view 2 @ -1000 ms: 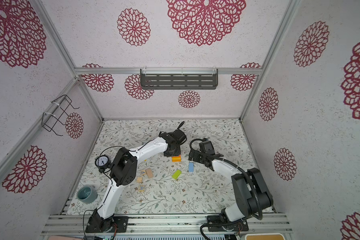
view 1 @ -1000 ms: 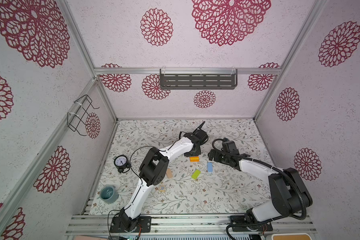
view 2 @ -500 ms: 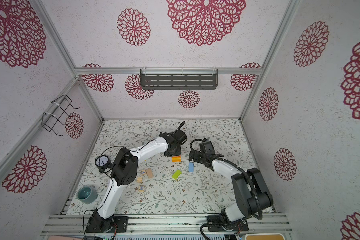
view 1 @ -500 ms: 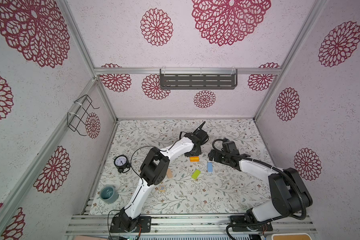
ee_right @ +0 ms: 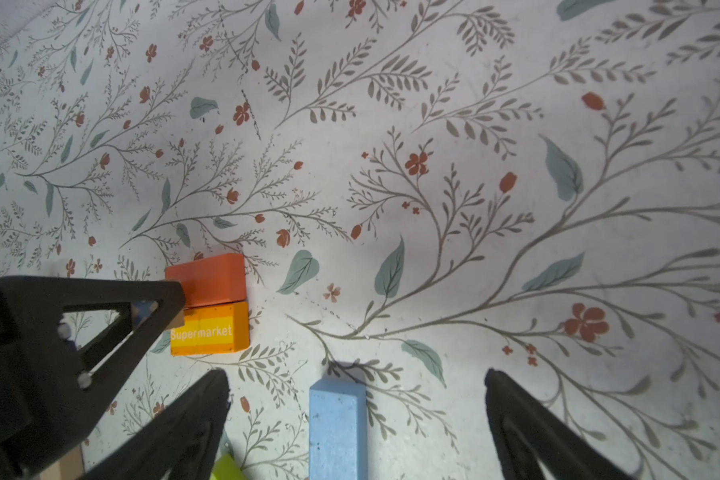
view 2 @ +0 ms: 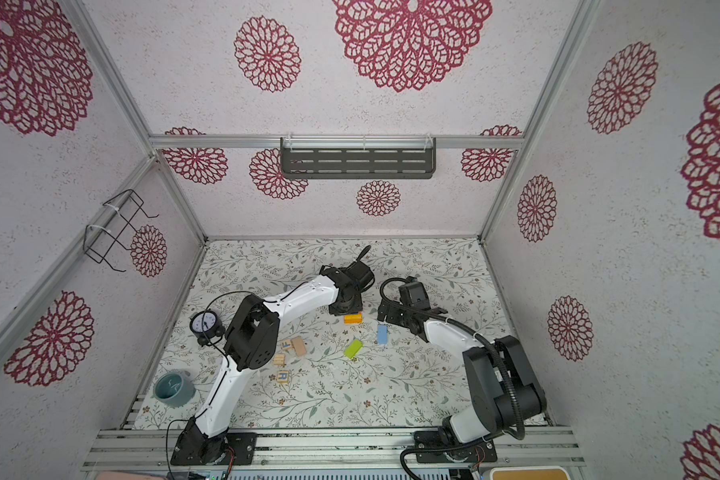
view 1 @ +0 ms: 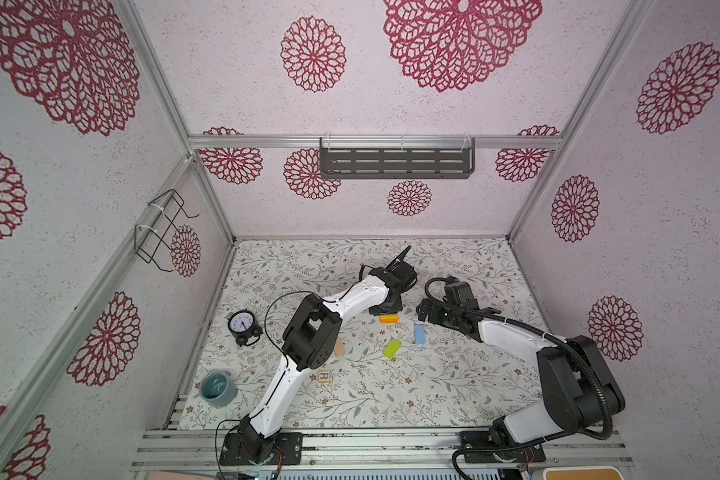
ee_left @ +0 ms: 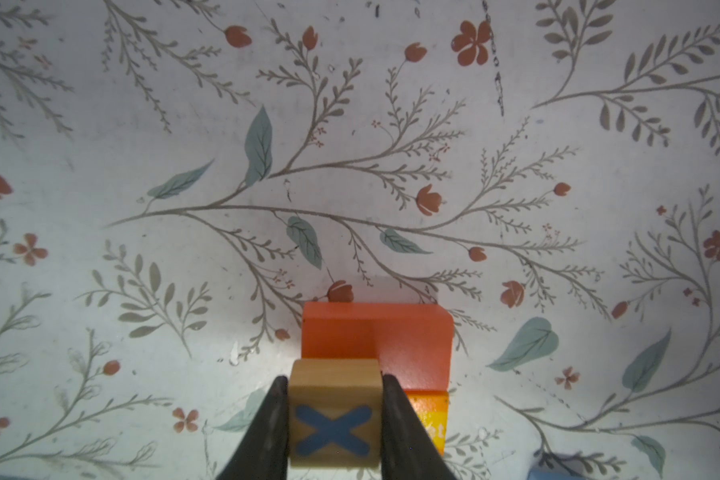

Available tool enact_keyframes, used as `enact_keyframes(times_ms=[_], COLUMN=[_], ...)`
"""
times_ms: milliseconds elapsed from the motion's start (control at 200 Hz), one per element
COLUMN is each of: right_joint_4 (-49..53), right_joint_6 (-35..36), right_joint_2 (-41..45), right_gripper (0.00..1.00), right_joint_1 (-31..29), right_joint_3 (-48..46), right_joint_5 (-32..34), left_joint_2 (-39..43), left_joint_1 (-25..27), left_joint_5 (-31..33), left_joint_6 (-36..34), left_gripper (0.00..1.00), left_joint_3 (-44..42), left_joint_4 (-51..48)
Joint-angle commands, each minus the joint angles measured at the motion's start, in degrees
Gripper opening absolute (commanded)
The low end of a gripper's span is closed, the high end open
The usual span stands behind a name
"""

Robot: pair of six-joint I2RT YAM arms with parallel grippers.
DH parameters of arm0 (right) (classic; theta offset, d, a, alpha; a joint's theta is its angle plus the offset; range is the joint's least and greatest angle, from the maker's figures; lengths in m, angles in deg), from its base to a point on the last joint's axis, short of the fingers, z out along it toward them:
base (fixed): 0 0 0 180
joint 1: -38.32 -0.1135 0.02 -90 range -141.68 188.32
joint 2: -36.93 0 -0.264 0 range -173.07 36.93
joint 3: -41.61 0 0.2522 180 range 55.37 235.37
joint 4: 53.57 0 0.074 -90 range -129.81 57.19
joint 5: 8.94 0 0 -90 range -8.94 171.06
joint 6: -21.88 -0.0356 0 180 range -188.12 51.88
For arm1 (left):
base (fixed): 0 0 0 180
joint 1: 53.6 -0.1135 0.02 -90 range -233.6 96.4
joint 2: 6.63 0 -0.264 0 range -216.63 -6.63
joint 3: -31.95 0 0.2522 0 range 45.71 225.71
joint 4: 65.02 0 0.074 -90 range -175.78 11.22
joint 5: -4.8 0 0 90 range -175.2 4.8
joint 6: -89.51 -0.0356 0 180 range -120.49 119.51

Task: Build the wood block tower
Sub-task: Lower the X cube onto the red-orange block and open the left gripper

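Stacking looked barely begun: left hand (ee_left: 334,378) gripped an X-marked cube (ee_left: 334,419) over the orange block (ee_left: 375,336), mid-frame in both top views, right hand (ee_right: 356,376) gaped empty above the light blue block (ee_right: 337,428), green block (view 2: 353,348) and tan block (view 2: 298,346) lay loose on the table (view 1: 433,395).

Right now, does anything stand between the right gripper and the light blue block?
Nothing visible does. The light blue block lies partly between the open jaws of the right gripper, bare mat either side. The left gripper sits by the orange block.
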Motion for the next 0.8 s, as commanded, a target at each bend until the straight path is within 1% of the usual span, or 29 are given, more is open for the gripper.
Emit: enact_keyframes(times_ms=[0,130,275,695,796], right_joint_4=[-0.94,-1.16,-1.21,-1.47,-1.59], right_joint_6=[-1.11,-1.08,-0.96,-0.85,-0.77], right_joint_2=[1.63,1.62,1.62,1.62,1.62], right_gripper=[0.99,0.99,0.99,0.99,0.99], right_joint_1=[0.41,0.36,0.41,0.4,0.41], right_joint_3=[-0.37,-0.52,-0.57,-0.65,-0.65], right_joint_5=[0.54,0.26,0.01,-0.14,-0.15], left_joint_2=[-0.64,-0.77,-0.94,-1.07,-0.98], left_joint_1=[0.1,0.06,-0.02,-0.28,-0.28], left_joint_5=[0.61,0.78,0.87,1.4,1.75], left_joint_6=[0.87,0.82,0.73,0.12,0.03], left_gripper=[0.26,0.31,0.35,0.43,0.48], left_joint_3=[1.49,1.52,1.69,2.57,2.79], left_joint_4=[-0.28,-0.35,-0.42,-1.04,-1.44])
